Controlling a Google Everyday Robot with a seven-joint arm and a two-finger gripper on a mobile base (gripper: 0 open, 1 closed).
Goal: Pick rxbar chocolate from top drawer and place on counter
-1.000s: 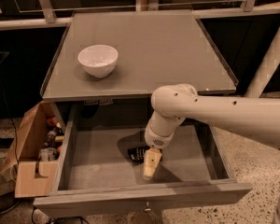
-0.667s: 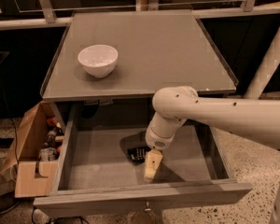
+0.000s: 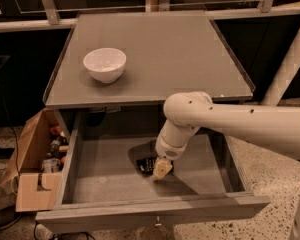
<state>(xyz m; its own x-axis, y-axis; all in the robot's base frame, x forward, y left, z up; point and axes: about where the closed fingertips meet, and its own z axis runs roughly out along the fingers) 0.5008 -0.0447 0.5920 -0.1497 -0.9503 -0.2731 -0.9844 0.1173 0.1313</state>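
Top drawer [image 3: 105, 179]: pulled open; your rxbar chocolate [image 3: 147, 165] lies near its middle.
Gripper [image 3: 162, 170]: low inside, at the bar's right end; you cannot tell its grip.
Counter [image 3: 190, 59]: white bowl [image 3: 104, 64] sits left.
Floor: cardboard box [image 3: 32, 194] left of the drawer.

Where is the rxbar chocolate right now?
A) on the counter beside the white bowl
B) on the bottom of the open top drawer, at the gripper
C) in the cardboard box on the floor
B: the rxbar chocolate lies on the bottom of the top drawer, with the gripper down right beside it.
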